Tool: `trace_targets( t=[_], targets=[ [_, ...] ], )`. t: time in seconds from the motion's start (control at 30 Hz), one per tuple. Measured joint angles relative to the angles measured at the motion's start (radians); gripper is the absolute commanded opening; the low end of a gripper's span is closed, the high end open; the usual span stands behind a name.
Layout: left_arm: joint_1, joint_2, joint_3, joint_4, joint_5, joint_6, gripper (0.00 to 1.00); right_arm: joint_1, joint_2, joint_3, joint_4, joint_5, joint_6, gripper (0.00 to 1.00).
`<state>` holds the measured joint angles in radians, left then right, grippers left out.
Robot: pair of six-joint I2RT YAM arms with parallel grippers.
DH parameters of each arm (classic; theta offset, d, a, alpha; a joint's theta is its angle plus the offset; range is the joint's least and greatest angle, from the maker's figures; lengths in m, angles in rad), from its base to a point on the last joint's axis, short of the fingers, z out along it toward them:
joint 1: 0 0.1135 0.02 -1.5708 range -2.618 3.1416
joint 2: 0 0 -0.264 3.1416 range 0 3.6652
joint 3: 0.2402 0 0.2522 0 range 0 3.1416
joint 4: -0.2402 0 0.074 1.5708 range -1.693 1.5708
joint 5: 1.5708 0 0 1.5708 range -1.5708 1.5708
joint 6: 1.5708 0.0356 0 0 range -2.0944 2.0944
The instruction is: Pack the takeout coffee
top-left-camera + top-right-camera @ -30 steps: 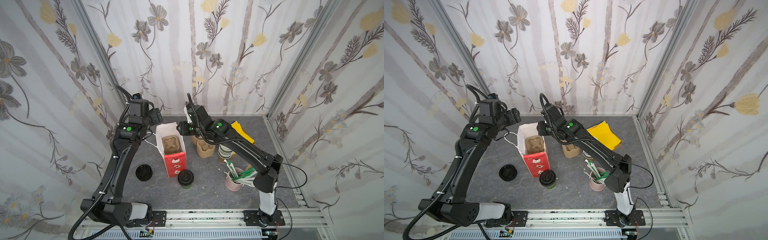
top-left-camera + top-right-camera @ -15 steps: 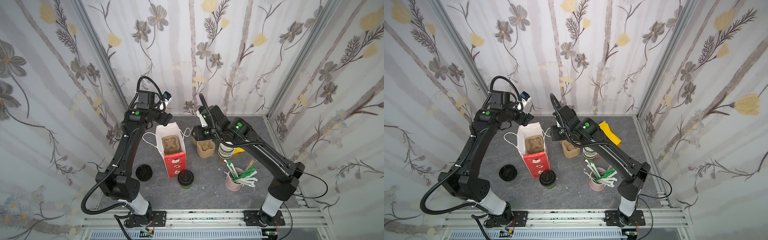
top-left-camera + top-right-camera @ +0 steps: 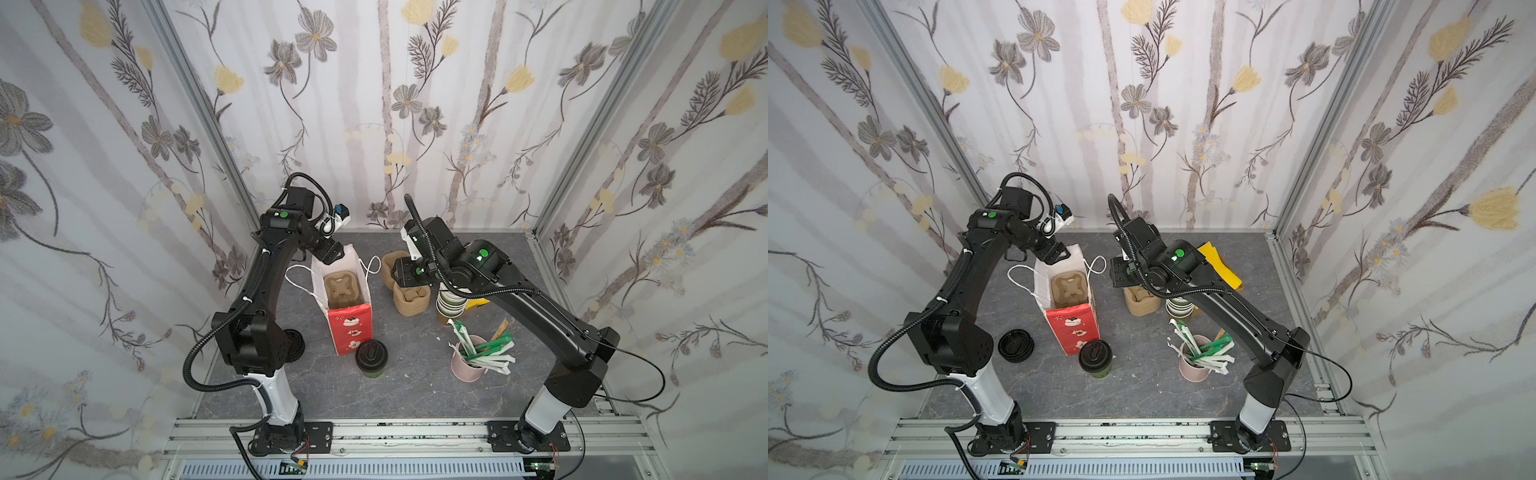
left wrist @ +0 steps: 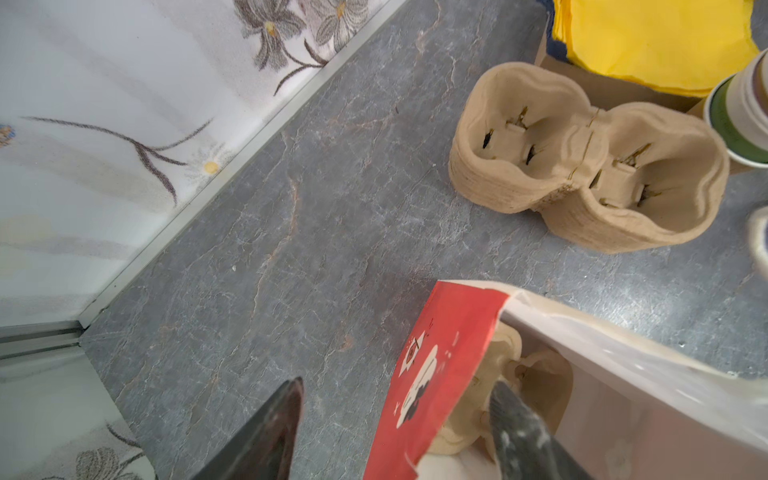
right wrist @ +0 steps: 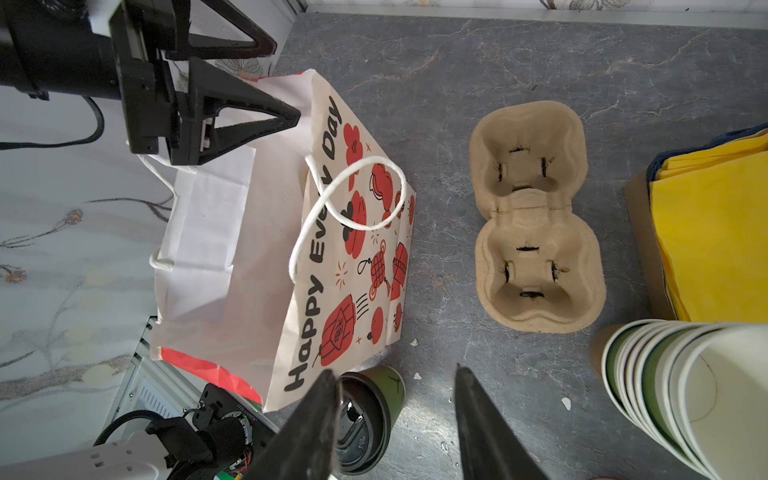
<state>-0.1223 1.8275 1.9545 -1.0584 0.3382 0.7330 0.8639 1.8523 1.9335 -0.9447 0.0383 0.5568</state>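
Two grippers stand open: the left gripper (image 4: 397,382) straddles the paper bag's (image 4: 436,357) red wall; the right gripper (image 5: 394,369) holds nothing, with the takeout coffee (image 5: 374,411) well beyond its jaws.

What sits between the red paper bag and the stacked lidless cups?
A stack of pulp cup carriers stands between paper bag and lidless cups, shown in both top views.

Bag (image 5: 332,249): cream, red lantern prints, black lettering. Cup (image 3: 371,358): dark green, black-lidded. Napkins (image 5: 715,232): yellow. Floor (image 4: 332,208): grey, veined.

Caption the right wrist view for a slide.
Open right end effector; lidded coffee stands beside the bag, carriers nearby.
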Motion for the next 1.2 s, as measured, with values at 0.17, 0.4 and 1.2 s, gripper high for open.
trace_targets(
  t=[0.17, 0.4, 1.2],
  targets=[
    [0.007, 0.017, 0.005, 0.000, 0.000, 0.029, 0.24, -0.003, -0.039, -0.058, 0.005, 0.008, 0.011, 0.47],
    [0.026, -0.003, -0.040, 0.007, 0.033, 0.039, 0.00, -0.014, -0.062, -0.106, 0.024, 0.014, 0.030, 0.46],
    [0.046, -0.310, -0.456, 0.323, -0.255, -1.037, 0.00, -0.031, -0.023, -0.101, 0.144, 0.021, 0.171, 0.64]
  ],
)
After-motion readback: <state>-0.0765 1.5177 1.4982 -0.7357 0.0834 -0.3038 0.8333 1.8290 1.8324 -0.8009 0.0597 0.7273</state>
